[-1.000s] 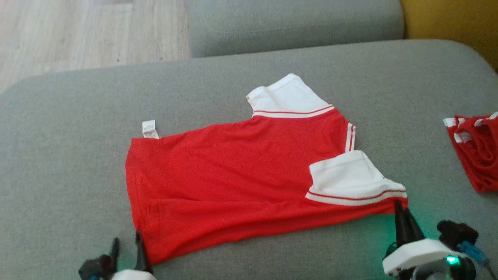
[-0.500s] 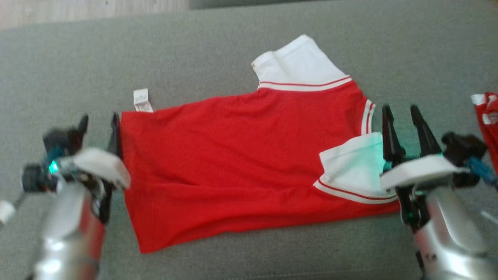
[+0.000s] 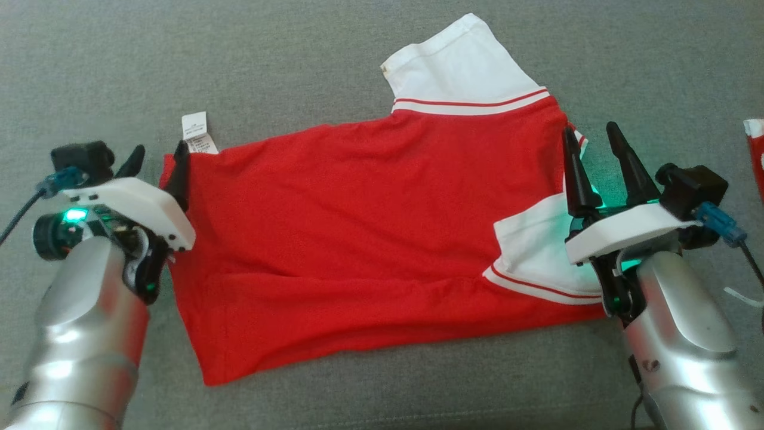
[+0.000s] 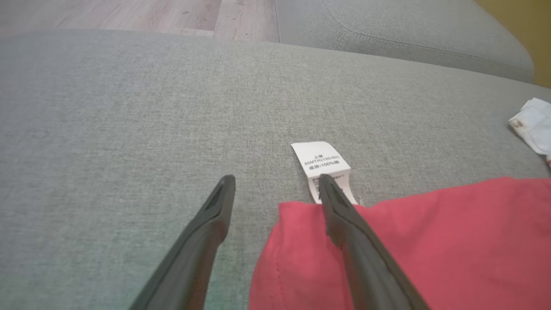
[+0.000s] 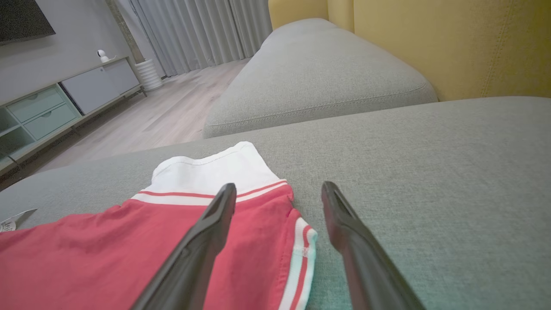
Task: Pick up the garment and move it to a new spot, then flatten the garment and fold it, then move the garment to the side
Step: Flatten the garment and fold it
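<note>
The garment (image 3: 358,227), a red shirt with white sleeve ends, lies spread sideways on the grey cushion (image 3: 298,54). Its white label (image 3: 197,132) sticks out at the far left corner. My left gripper (image 3: 156,161) hovers open over that corner, nothing between its fingers; in the left wrist view one finger (image 4: 344,224) overlaps the red hem (image 4: 409,241) beside the label (image 4: 320,165). My right gripper (image 3: 594,140) stands open above the striped neck edge, by the near white sleeve (image 3: 531,251). The right wrist view shows the far sleeve (image 5: 211,172) and striped trim (image 5: 301,258) below the open gripper (image 5: 280,189).
Another red-and-white cloth (image 3: 755,149) peeks in at the right edge. Beyond the cushion lie a second grey cushion (image 5: 318,73), a yellow backrest (image 5: 452,43), wooden floor (image 5: 163,116) and a low cabinet (image 5: 51,107).
My right gripper let go of the garment's near edge and opened, and both grippers moved up to its far-left corner and neck edge. The head camera tilted down, so the whole picture shifted.
</note>
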Tool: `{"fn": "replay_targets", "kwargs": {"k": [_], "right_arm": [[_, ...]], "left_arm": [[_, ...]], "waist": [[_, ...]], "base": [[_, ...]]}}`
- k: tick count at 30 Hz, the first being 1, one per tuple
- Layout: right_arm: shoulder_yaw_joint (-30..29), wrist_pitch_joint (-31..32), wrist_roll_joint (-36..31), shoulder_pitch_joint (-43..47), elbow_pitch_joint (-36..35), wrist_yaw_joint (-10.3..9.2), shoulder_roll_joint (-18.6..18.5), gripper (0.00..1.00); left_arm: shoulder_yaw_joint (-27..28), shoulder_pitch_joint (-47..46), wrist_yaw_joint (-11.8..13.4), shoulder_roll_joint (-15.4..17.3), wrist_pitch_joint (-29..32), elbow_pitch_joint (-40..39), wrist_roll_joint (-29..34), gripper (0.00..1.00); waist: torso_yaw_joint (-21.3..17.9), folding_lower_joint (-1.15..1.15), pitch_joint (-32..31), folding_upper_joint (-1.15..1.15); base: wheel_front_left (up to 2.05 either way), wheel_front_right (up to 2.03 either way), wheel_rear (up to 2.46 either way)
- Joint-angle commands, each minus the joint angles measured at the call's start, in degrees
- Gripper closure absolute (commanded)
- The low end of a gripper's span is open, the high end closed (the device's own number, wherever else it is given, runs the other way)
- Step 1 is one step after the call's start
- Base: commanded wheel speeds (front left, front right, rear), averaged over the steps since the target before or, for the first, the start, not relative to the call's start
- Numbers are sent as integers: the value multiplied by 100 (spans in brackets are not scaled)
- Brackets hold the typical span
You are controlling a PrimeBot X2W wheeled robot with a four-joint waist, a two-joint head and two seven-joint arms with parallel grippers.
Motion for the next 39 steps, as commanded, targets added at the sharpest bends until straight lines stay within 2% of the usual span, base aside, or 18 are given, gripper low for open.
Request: {"fn": "replay_targets", "kwargs": {"k": [1,5,21,22,23,25,26,29,33,39], "right_arm": [[126,-78,45,-127,-107,-4,-26,0],[115,-103,89,-97,-5,-4,-42,0],[243,-127,173,-299,101,-4,-28,0],[253,-128,179,-321,102,-4,-31,0],[265,-128,198,-374,115,-4,-52,0],[260,-128,219,-435,137,-4,-83,0],[250,-129,226,-472,149,-4,-109,0],[212,-124,222,-639,221,-4,-212,0],[191,112,122,-1066,432,-4,-400,0],[224,905,-118,-1934,969,-4,-712,0]], "left_arm": [[29,-124,10,387,-84,-242,-197,0],[-282,-56,10,502,-42,-346,-514,0],[-951,-67,9,779,529,-235,-1409,0],[-1013,-71,9,778,571,-252,-1466,6],[-1136,-54,9,771,684,-298,-1623,38],[-1279,-37,9,825,737,-333,-1688,89],[-1346,-23,9,839,758,-360,-1734,100],[-1514,-11,9,890,711,-473,-1847,100],[-1568,-161,10,972,96,-547,-1703,100],[-1664,-448,68,760,-624,-524,-1425,100]], "waist": [[10,-1,-18,0],[42,-1,-72,0],[-8,-1,2,0],[-11,-1,15,0],[-5,-1,33,0],[14,-1,37,0],[35,-1,37,0],[119,-1,38,0],[314,-1,78,0],[762,-1,279,0]], "base": [[0,0,0],[0,0,0],[0,0,0],[0,0,0],[0,0,0],[0,0,0],[0,0,0],[0,0,0],[0,0,0],[0,0,0]]}}
